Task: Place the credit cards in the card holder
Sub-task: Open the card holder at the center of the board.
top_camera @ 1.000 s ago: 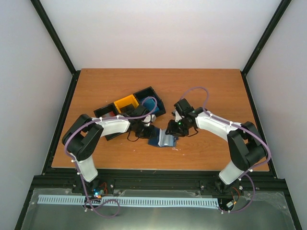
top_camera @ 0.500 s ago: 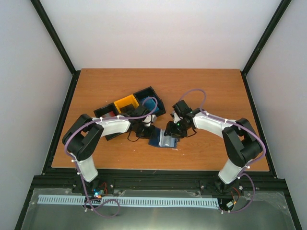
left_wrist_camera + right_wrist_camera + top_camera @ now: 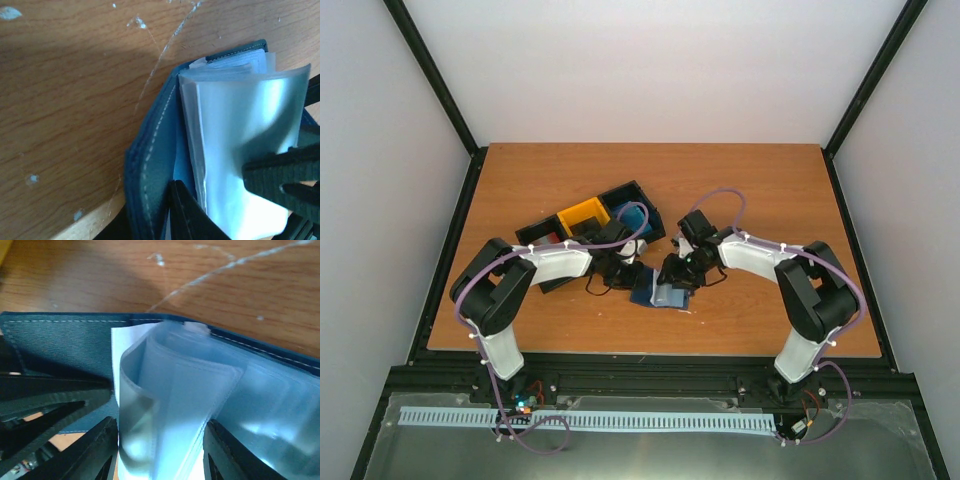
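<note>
Card holder [image 3: 658,292] lies open on the bench [image 3: 760,190] near its front edge, between my two arms and just in front of the black-and-yellow bin [image 3: 582,215]. My left tool [image 3: 150,215] is clamped on the navy cover, one finger inside the fold and the other under it. My right tool [image 3: 160,455] has its fingers well apart, with a curled clear sleeve [image 3: 170,390] bowed between them; I cannot tell how hard they press.

I judge the step to be spreading a pocket. I want the left to pin the cover flat while the right peels one sleeve only, gently and without creasing it.

The overhead view places everything but hides the sleeves under the wrists. The left wrist view shows the stacked sleeve edges, and the right wrist view shows the mouth of the loop. No credit cards show in either wrist view.
</note>
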Controlling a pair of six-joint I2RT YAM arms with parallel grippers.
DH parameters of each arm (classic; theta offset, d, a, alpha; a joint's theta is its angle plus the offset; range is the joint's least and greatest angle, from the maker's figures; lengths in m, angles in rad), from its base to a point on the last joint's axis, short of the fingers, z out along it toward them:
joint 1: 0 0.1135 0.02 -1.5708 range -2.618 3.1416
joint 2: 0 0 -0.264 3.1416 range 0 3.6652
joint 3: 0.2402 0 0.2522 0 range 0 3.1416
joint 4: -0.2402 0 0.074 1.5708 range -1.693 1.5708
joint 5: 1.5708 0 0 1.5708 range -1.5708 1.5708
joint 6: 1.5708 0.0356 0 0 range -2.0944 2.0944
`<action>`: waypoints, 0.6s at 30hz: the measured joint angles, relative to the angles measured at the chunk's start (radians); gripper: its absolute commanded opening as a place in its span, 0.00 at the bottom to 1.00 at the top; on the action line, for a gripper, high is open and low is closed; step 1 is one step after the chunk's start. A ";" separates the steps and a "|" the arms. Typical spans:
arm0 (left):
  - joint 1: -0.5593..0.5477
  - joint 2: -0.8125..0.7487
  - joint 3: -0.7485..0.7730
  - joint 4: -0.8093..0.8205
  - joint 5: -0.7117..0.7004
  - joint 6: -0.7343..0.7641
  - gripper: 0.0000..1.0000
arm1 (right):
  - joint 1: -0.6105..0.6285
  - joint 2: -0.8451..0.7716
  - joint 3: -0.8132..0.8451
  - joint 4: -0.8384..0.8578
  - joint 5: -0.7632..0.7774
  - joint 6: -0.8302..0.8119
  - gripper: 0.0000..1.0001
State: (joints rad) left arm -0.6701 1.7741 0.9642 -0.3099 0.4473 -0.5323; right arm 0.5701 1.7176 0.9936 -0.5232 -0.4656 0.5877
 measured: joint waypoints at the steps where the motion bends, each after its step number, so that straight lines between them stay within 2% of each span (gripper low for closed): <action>1: 0.000 0.000 0.000 0.001 0.003 0.000 0.13 | 0.000 0.004 0.000 0.013 -0.019 0.000 0.48; 9: -0.002 0.000 0.000 0.002 0.008 0.000 0.12 | 0.000 0.006 -0.024 0.116 -0.144 0.002 0.47; 18: -0.003 0.000 0.000 0.002 0.007 0.000 0.13 | 0.000 0.005 -0.048 0.166 -0.196 0.006 0.35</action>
State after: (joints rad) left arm -0.6727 1.7744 0.9642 -0.3077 0.4545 -0.5327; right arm 0.5701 1.7229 0.9451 -0.3573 -0.6617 0.5938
